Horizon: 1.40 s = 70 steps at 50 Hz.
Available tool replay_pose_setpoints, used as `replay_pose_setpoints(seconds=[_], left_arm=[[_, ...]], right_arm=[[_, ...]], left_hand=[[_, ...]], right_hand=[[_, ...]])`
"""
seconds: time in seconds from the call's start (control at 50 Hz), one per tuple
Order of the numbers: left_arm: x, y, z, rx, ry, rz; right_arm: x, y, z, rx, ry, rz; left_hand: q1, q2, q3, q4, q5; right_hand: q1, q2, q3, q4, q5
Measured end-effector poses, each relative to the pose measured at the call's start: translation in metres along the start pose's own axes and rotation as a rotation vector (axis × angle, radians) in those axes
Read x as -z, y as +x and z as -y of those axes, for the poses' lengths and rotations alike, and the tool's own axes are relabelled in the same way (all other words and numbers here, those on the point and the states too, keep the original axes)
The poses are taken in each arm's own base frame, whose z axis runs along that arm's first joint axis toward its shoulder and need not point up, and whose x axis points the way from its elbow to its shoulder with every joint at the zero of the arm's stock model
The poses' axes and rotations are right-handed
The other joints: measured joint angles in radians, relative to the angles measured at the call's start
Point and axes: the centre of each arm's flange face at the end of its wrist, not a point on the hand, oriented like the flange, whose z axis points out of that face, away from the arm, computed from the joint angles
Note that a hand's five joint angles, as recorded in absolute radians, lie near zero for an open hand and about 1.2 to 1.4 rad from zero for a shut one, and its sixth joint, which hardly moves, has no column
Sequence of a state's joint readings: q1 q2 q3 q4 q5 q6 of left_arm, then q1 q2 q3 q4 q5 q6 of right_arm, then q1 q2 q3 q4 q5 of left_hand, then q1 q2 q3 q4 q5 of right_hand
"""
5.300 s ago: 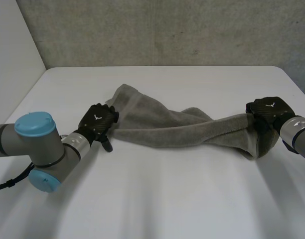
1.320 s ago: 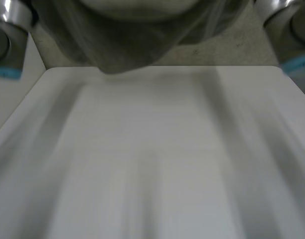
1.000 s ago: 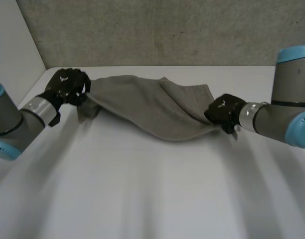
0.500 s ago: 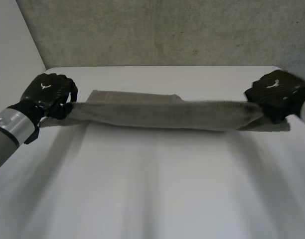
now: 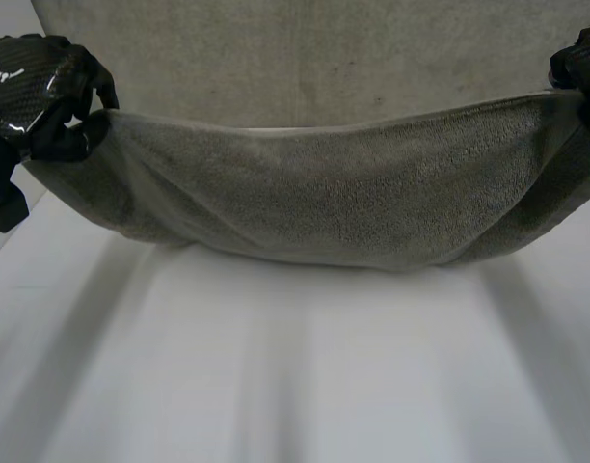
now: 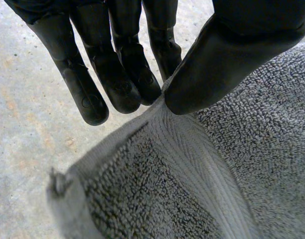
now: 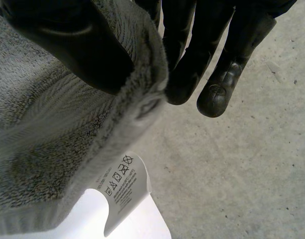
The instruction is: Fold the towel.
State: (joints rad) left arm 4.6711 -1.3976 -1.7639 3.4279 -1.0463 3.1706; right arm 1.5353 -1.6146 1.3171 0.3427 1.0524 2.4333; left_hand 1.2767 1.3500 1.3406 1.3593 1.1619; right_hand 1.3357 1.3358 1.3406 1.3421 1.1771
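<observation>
Lighting softly and evenly from above, rendering the scene moderately bright. Laying a pale grey shadow just beneath the towel point(image 5: 353, 203) on the white table point(image 5: 372, 386). Glinting faintly on the glossy back of the left hand point(image 5: 35, 87). Darkening the towel's folds towards both ends, whitening the label point(image 7: 120, 191).

Right hand point(image 7: 192, 55) pinching grey towel point(image 7: 48, 149) edge between thumb and fingers, white care label point(image 7: 123, 191) hanging below

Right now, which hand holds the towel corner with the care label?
The right hand: a white care label hangs from the towel below its pinch. The left hand pinches a plain corner.
</observation>
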Motion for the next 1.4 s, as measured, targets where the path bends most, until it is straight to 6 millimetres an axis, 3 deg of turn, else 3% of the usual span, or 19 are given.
replay_pose_setpoints(seconds=[0.3, 0.4, 0.48, 0.54, 0.62, 0.68, 0.74, 0.82, 0.96, 0.98, 1.1, 1.18, 1.28, 1.4], left_arm=[[-0.036, -0.020, -0.058, 0.061, -0.127, 0.012], [-0.060, -0.034, -0.062, 0.045, -0.099, 0.030], [-0.090, -0.050, -0.046, 0.006, -0.016, 0.085], [-0.115, -0.061, -0.012, -0.034, 0.104, 0.151], [-0.131, -0.065, 0.035, -0.062, 0.247, 0.209], [-0.134, -0.064, 0.058, -0.054, 0.312, 0.223], [-0.132, -0.061, 0.067, -0.024, 0.331, 0.219], [-0.126, -0.057, 0.058, 0.018, 0.295, 0.206], [-0.105, -0.050, -0.002, 0.084, 0.110, 0.190], [-0.098, -0.049, -0.018, 0.097, 0.062, 0.186], [-0.065, -0.047, -0.073, 0.143, -0.101, 0.159], [-0.043, -0.043, -0.090, 0.151, -0.155, 0.134], [-0.027, -0.042, -0.080, 0.123, -0.138, 0.118], [-0.016, -0.044, -0.039, 0.056, -0.037, 0.111]], right_arm=[[-0.040, -0.012, -0.045, -0.015, -0.085, 0.064], [-0.064, -0.007, -0.049, 0.011, -0.048, 0.038], [-0.090, 0.002, -0.029, 0.053, 0.049, -0.053], [-0.105, 0.017, 0.006, 0.059, 0.165, -0.178], [-0.107, 0.040, 0.046, 0.009, 0.291, -0.306], [-0.103, 0.050, 0.063, -0.053, 0.349, -0.338], [-0.101, 0.050, 0.067, -0.106, 0.356, -0.316], [-0.101, 0.037, 0.054, -0.146, 0.293, -0.246], [-0.102, -0.002, 0.012, -0.154, 0.127, -0.090], [-0.101, -0.013, 0.001, -0.145, 0.091, -0.047], [-0.092, -0.058, -0.044, -0.075, -0.040, 0.116], [-0.082, -0.076, -0.065, -0.008, -0.109, 0.185], [-0.067, -0.076, -0.063, 0.042, -0.133, 0.207], [-0.046, -0.052, -0.039, 0.073, -0.103, 0.152]], left_hand=[[0.000, 0.000, 0.000, 0.000, 0.000], [0.000, 0.000, 0.000, 0.004, 0.000], [0.000, 0.000, 0.000, 0.004, 0.000], [0.000, 0.000, 0.000, 0.004, 0.000], [0.000, 0.000, 0.000, 0.004, 0.000], [0.000, 0.000, 0.001, 0.004, 0.000], [0.000, 0.002, 0.001, 0.004, 0.002], [0.000, 0.002, 0.001, 0.004, 0.002], [0.000, 0.002, 0.001, 0.004, 0.002], [0.000, 0.002, 0.001, 0.004, 0.002], [0.000, 0.002, 0.001, 0.004, 0.002], [0.000, 0.002, 0.001, 0.004, 0.002], [0.000, 0.002, 0.001, 0.004, 0.002], [0.000, 0.002, 0.001, 0.004, 0.002]], right_hand=[[0.000, 0.001, 0.000, 0.000, 0.000], [0.000, 0.005, 0.000, 0.000, 0.000], [0.000, 0.005, 0.000, 0.000, 0.001], [0.000, 0.005, 0.000, 0.000, 0.001], [0.000, 0.005, 0.000, 0.000, 0.002], [0.000, 0.005, 0.000, 0.000, 0.008], [0.000, 0.005, 0.000, 0.000, 0.013], [0.000, 0.005, 0.000, 0.000, 0.014], [0.000, 0.005, 0.000, 0.000, 0.014], [0.000, 0.005, 0.000, 0.000, 0.014], [0.000, 0.005, 0.000, 0.000, 0.014], [0.000, 0.005, 0.000, 0.000, 0.014], [0.000, 0.005, 0.000, 0.000, 0.014], [0.000, 0.005, 0.000, 0.000, 0.014]])
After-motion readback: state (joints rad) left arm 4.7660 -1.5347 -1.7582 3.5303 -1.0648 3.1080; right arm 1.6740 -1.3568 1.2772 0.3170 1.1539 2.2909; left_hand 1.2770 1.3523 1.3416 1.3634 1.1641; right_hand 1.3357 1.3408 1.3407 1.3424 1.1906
